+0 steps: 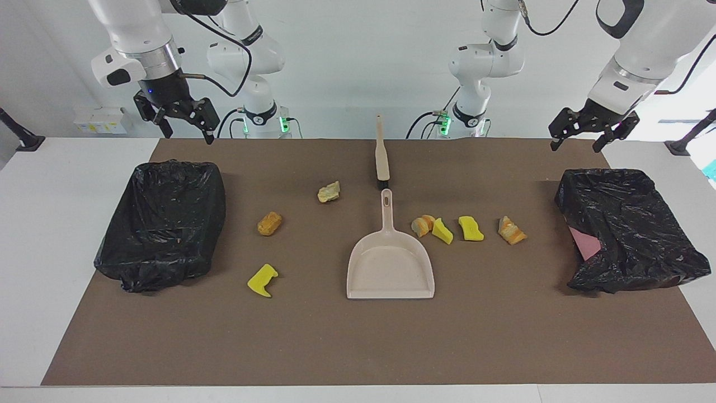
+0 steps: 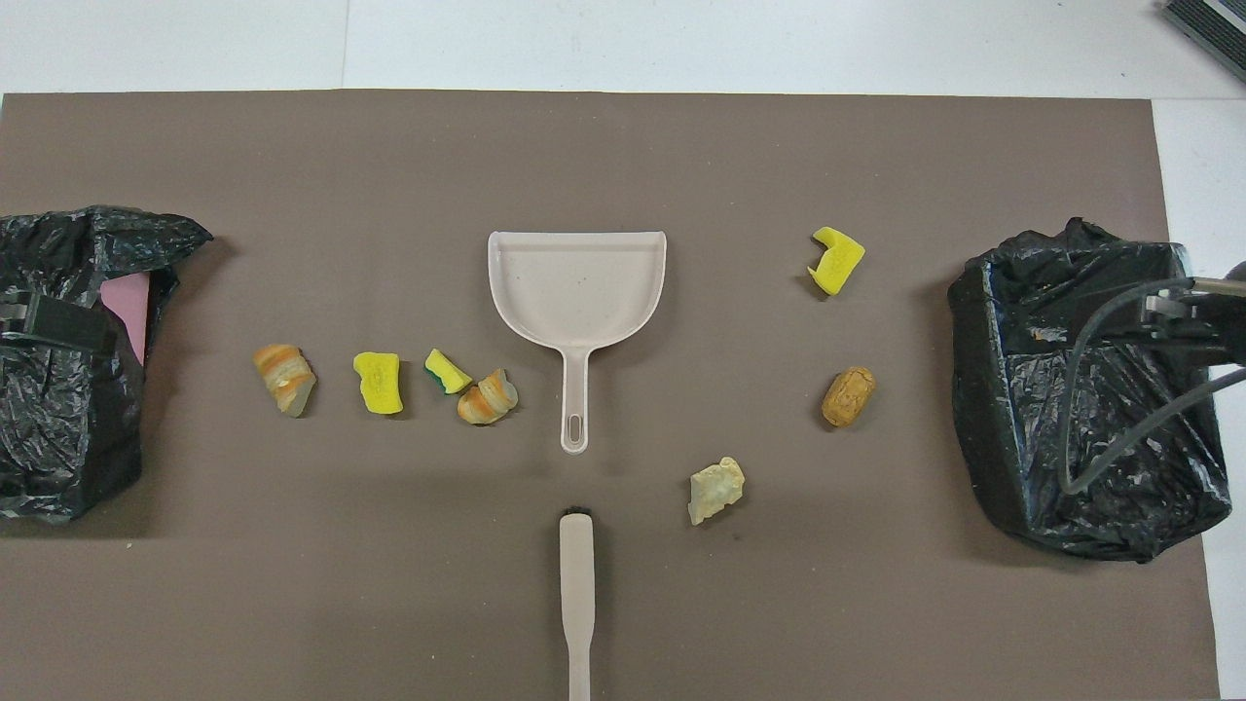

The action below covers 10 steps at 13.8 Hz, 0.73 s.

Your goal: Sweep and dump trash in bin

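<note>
**Nothing picked up yet: take the brush and pan cleanly**

Both arms wait high. The right jaws hang released and empty over the bin (image 1: 168, 165) at their end of the counter (image 1: 50, 235).

Three pieces of trash lie spread between that bin and the pan: a yellow chunk (image 1: 263, 280) farthest from the robots, a tan lump (image 1: 269, 223) nearer, and a pale lump (image 1: 329, 191) nearest, close to the brush.

Pan (image 1: 390, 268) and brush (image 1: 382, 157) lie in one line at mid-counter. Both handles point toward the robots, and the brush head sits just short of the pan handle's tip. Grip each handle at mid-length and come straight down, so you don't knock one tool into the other. Lift the brush first, I'd judge, since its head crowds the pan handle.

Four more pieces sit in a tight row beside the pan: an orange lump (image 1: 423, 225) touching a yellow wedge (image 1: 442, 231), then a yellow block (image 1: 471, 228) and a striped lump (image 1: 512, 230). This row looks the easiest first sweep. Keep the pan's lip flat on the mat.

The second bin (image 1: 607, 174) slumps, its liner loose. The left jaws hang over it, released and empty.
</note>
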Each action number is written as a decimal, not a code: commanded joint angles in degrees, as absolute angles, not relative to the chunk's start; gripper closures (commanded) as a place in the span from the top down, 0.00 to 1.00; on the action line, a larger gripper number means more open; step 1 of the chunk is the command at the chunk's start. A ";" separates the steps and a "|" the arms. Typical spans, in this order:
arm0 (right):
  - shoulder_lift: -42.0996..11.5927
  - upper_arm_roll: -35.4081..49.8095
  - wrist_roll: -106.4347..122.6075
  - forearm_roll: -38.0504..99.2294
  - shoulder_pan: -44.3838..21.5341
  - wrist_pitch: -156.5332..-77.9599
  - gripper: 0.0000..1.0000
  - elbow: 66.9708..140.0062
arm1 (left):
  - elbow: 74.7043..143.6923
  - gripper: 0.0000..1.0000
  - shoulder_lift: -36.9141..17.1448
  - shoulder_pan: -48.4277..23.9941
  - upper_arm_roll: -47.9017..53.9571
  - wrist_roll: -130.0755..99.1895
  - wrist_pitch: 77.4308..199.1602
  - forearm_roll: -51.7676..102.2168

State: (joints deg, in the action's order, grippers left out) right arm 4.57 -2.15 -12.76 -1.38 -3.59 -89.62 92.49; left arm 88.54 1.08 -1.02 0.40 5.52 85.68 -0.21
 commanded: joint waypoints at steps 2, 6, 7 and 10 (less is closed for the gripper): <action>4.22 -1.67 -10.63 -1.49 -2.64 -88.51 1.00 91.58 | 87.36 1.00 0.97 -0.97 0.61 8.43 84.37 -0.26; 4.31 -1.67 -10.55 -1.41 -2.72 -88.42 1.00 91.67 | 88.33 1.00 1.49 -1.14 0.62 8.17 84.20 -0.26; 4.31 -1.67 -10.55 -1.49 -2.72 -88.42 1.00 91.76 | 88.33 1.00 1.49 -1.06 0.62 8.17 84.11 -0.26; 4.22 -1.67 -10.55 -1.41 -2.64 -88.59 1.00 91.67 | 88.50 1.00 1.58 -1.41 0.62 8.17 83.67 -0.26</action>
